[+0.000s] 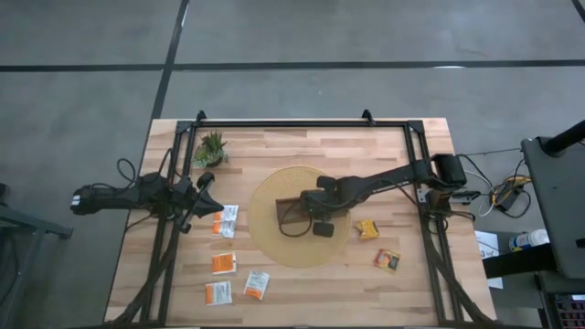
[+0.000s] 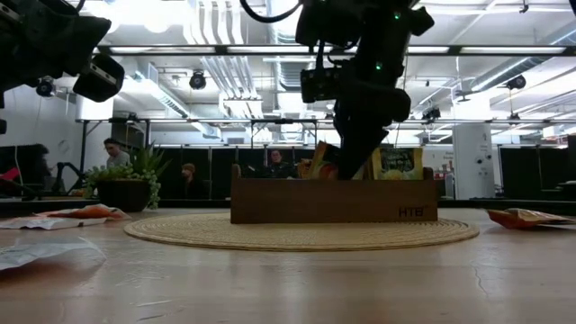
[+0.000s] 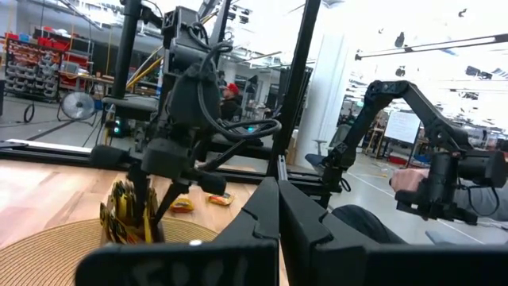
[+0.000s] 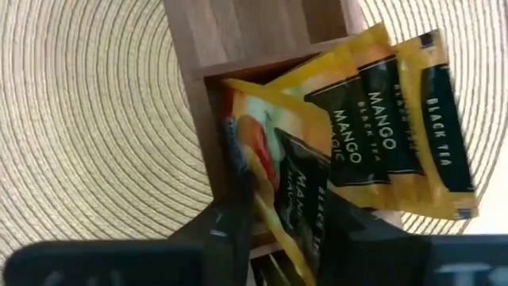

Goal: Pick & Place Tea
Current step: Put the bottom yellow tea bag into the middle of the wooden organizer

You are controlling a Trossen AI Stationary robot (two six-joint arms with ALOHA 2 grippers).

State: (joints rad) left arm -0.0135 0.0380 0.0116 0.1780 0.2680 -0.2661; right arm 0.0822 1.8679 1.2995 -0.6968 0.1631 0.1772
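1. We saw the right gripper (image 1: 294, 214) reaching in over the round woven straw mat (image 1: 265, 239) at the middle of the pale wooden table (image 1: 302, 302), down at the dark brown divided wooden tray (image 2: 333, 202) that stood on the mat.
2. In the right wrist view its two dark fingers (image 4: 230, 222) sat on either side of a yellow mango black tea sachet (image 4: 298, 191), pinching it at the edge of a tray compartment.
3. Three more yellow mango sachets (image 4: 397, 119) leaned in the same compartment just beside the held one, overlapping each other.
4. From table height the sachets stood up above the tray wall, with the right arm coming down onto them from above.
5. The left gripper (image 1: 207, 203) hung at the left side of the table, near the small spiky green potted plant (image 1: 211, 146), and its fingers (image 3: 262, 214) were pressed together with nothing between them.
6. Loose tea lay on the table: four white-and-orange flat sachets (image 1: 224, 263) scattered left of the mat, near the front edge, the nearest one just beside the left gripper.
7. Two orange-brown sachets (image 1: 367, 228) lay right of the mat, apart from each other, the nearer one just off the mat's rim.
8. People (image 2: 115, 153) sat in the room behind the table.
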